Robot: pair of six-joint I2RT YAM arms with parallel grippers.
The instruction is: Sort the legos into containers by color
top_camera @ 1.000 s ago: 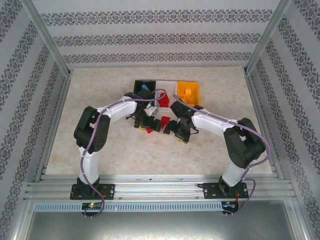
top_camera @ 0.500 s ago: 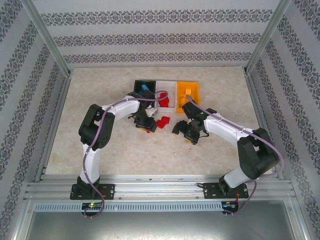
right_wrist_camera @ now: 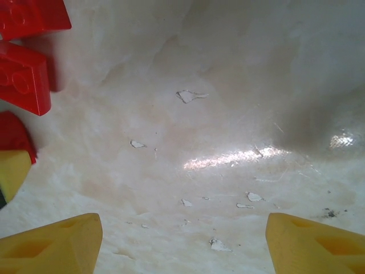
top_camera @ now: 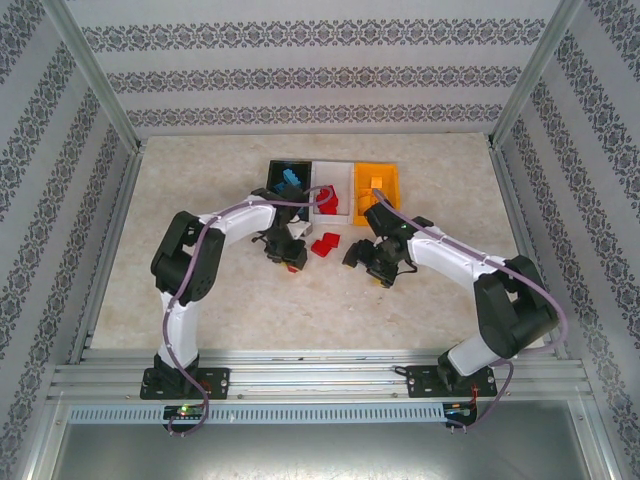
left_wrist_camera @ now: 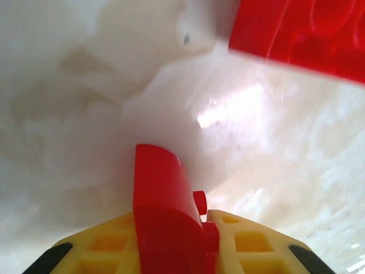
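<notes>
Marbled beige table [top_camera: 200,300], patterned walls on three sides. Three bins in a row at far centre: black bin [top_camera: 275,168] holding blue bricks [top_camera: 291,181], white bin [top_camera: 343,168] holding red bricks [top_camera: 328,197], orange-yellow bin [top_camera: 390,182] holding yellow bricks [top_camera: 372,183]. Loose red pieces [top_camera: 323,243] lie on the table just in front of the white bin, between the two grippers. Left gripper [top_camera: 290,256] clamped tight on one red brick [left_wrist_camera: 162,211], pinched between its yellow fingers [left_wrist_camera: 251,245]; lifted or resting, cannot tell. Right gripper [top_camera: 378,272] spread wide, nothing in it, over bare table to the right of the loose pieces.
</notes>
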